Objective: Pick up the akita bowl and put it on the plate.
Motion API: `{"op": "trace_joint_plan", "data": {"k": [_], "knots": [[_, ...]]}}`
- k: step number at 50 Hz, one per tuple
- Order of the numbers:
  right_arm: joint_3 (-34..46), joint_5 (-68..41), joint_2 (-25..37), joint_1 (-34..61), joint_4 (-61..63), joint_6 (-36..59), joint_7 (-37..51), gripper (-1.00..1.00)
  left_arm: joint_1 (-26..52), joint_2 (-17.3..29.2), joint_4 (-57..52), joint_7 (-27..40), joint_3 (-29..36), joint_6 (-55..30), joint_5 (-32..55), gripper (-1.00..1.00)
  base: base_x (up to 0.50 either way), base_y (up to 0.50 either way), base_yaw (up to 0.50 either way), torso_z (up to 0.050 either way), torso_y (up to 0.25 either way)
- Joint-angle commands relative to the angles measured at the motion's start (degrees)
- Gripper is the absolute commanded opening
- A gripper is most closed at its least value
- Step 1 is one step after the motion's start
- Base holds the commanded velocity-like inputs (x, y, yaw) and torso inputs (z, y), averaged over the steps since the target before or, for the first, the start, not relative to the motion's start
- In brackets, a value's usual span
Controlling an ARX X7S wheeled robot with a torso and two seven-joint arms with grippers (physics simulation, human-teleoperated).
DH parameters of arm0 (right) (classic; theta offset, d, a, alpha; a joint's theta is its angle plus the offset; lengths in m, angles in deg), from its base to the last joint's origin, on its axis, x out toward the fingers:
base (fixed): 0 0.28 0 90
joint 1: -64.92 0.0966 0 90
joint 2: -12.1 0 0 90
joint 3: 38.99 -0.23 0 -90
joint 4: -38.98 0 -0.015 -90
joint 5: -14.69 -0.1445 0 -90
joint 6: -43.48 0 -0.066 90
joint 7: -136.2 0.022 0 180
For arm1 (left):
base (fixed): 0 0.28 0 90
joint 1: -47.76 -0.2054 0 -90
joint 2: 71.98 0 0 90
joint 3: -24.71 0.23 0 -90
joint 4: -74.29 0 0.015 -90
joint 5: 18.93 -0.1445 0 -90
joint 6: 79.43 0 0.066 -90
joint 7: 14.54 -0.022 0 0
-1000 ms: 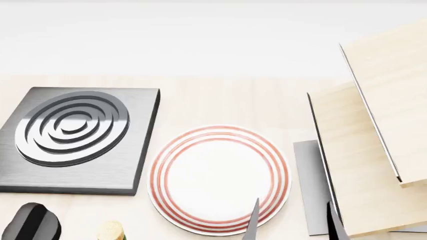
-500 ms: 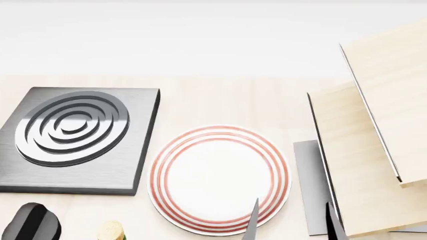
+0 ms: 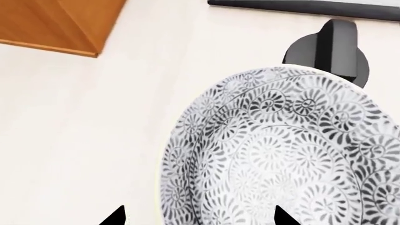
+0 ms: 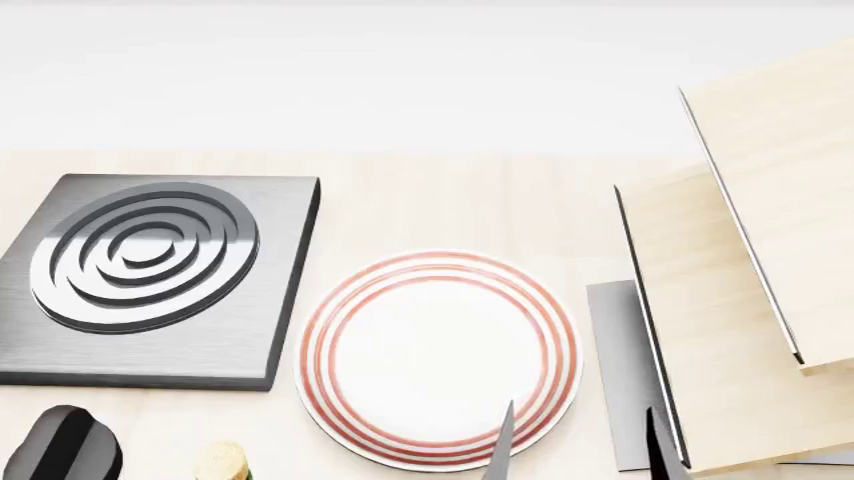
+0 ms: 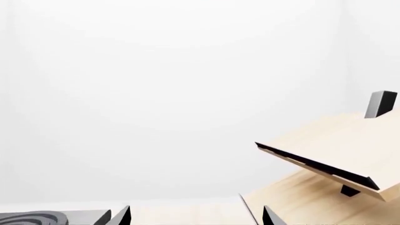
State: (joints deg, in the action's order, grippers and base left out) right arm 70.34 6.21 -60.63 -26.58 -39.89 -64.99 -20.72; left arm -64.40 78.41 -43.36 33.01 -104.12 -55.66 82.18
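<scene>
Akita bowl (image 3: 284, 150) only at left wrist

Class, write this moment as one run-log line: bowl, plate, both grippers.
akita bowl: on counter under left gripper, ungrasped | plate: bare | left jaws: open | right gripper: open, holding nothing, above plate's near edge

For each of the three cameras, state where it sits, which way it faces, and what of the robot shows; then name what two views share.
Head view: from the robot's head, down onto the plate and stove burner; right gripper fingertips show.
Left wrist view: near the left gripper, down onto the akita bowl; fingertips show.
Right wrist view: near the right gripper, level toward a white wall and wooden boards; fingertips show.
Shared: head and right wrist views both show the boards and burner.
</scene>
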Motion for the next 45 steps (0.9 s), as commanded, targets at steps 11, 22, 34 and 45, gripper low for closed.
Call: {"op": "trace_joint_plan", "data": {"k": [11,22,34,45], "knots": [[0.3,-0.3,0.2,0.1,-0.6,-0.4,0.2,1.0,11.1,5.9,9.7,0.7,17.5,3.6,2.5,1.0,0.0,0.0,0.0,0.0,0.0],[0.4,-0.6,0.4,0.2,-0.8,-0.5,0.3,1.0,16.2,5.9,13.8,-0.6,25.0,3.2,1.4,1.0,0.0,0.0,0.0,0.0,0.0],[0.6,-0.7,0.4,0.4,-1.4,-0.8,0.4,1.0,21.7,4.4,19.3,-2.2,32.2,1.8,-1.1,1.0,0.0,0.0,0.0,0.0,0.0],[0.7,-0.9,0.5,0.5,-1.8,-1.0,0.5,1.0,25.1,2.9,22.3,-3.3,36.1,1.1,-3.2,1.0,0.0,0.0,0.0,0.0,0.0]]}}
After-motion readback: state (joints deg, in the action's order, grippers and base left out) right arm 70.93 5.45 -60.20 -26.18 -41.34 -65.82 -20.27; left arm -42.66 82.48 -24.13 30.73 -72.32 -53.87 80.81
